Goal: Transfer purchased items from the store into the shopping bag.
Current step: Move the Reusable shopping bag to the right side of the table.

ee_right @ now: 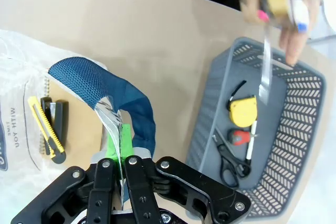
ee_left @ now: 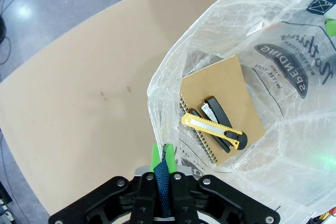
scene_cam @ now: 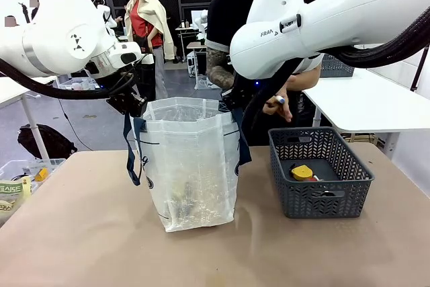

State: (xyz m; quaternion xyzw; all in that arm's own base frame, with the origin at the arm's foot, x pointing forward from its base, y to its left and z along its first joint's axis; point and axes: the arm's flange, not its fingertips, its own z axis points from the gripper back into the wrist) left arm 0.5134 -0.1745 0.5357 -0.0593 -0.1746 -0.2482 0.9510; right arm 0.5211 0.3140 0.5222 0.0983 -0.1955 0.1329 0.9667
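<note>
Both claws are pressed together. Left gripper [ee_left: 164, 165] pinches a navy strap handle [ee_left: 163, 190] of the tall translucent white plastic shopping bag [scene_cam: 191, 166]; right gripper [ee_right: 118, 148] pinches its other navy strap handle. Inside the bag: tan spiral notebook [ee_left: 233, 85], yellow utility knife [ee_left: 210, 125], black stapler [ee_left: 215, 109]. Beside the bag, dark grey slotted plastic basket [scene_cam: 321, 201] holds a yellow tape measure [scene_cam: 302, 172] and black scissors [ee_right: 231, 158]. Person's hand [ee_right: 296, 9] above the basket holds a blurred roll.

Robot: left arm [scene_cam: 60, 31] and right arm [scene_cam: 336, 18] have glossy white rounded shells; the right carries dark FRANKA lettering [scene_cam: 269, 31]. Black cable bundles [scene_cam: 396, 48] trail beneath. The left gripper [ee_left: 163, 156] and right gripper [ee_right: 119, 145] have black housings, silver screws [ee_right: 76, 173] and green pads [ee_right: 112, 148]. Person [scene_cam: 225, 25]: black short-sleeved top.
</note>
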